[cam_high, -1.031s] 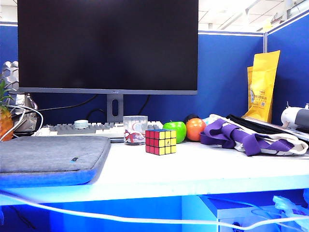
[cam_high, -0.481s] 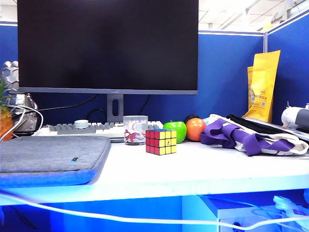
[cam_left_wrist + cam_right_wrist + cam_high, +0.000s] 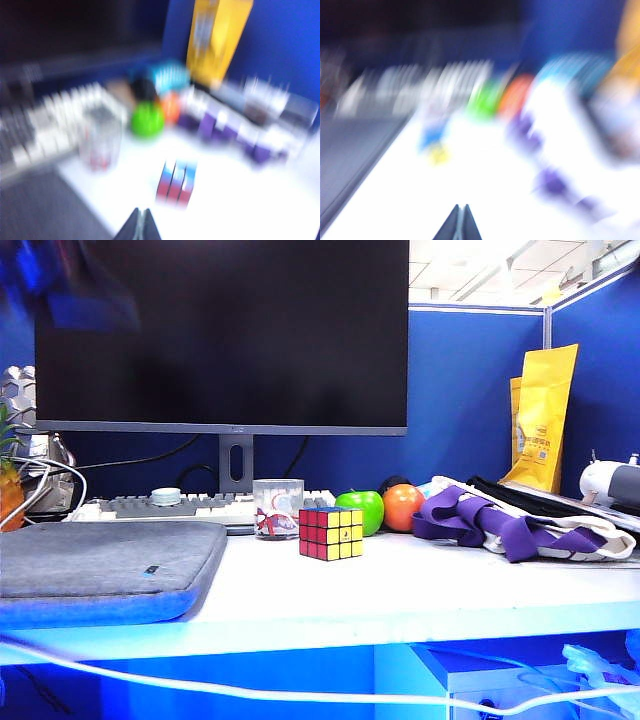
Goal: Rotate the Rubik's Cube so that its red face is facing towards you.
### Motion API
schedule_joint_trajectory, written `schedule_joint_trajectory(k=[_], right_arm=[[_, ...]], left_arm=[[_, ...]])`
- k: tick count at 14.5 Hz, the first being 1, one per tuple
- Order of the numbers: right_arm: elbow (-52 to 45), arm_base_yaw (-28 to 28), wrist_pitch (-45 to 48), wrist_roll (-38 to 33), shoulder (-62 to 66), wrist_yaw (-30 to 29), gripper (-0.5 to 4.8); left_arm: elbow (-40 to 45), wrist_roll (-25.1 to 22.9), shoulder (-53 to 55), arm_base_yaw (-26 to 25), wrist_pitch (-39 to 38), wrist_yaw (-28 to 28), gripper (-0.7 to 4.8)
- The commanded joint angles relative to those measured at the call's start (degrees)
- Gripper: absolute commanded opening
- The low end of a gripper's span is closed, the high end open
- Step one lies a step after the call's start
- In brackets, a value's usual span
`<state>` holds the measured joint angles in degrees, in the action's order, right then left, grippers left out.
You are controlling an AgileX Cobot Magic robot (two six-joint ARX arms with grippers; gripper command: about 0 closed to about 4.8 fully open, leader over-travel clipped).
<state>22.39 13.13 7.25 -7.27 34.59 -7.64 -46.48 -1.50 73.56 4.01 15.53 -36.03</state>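
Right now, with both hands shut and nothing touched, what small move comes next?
Probably open the left hand and ease it toward the Rubik's Cube: the cube stands free on the table, its red face angled left, and the right hand is also shut.

Rubik's Cube (image 3: 331, 533) on desk (image 3: 400, 590), before glass cup (image 3: 277, 508) and apple (image 3: 361, 511). Orange (image 3: 404, 507) right of apple. Keyboard (image 3: 190, 507) behind cup, under monitor (image 3: 222, 335). Laptop sleeve (image 3: 105, 565) left; bag (image 3: 520, 525) right.
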Motion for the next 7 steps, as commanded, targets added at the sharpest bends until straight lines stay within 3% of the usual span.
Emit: schedule_joint_trajectory(k=[1, 4, 7], right_arm=[[12.9, 0.1, -2.5, -0.9, 22.1, -13.7, 0.07], [23.0, 0.0, -5.4, 0.5, 36.0, -15.1, 0.08], [27.2, 0.1, -5.3, 0.3, 45.2, -20.7, 0.08]], left_arm=[[-0.8, -6.2, 8.5, 2.6, -1.1, -9.2, 0.21], [-0.8, -15.5, 9.6, 7.8, -8.3, -8.5, 0.21], [-3.0, -18.2, 12.3, 14.3, -8.1, -2.3, 0.21]])
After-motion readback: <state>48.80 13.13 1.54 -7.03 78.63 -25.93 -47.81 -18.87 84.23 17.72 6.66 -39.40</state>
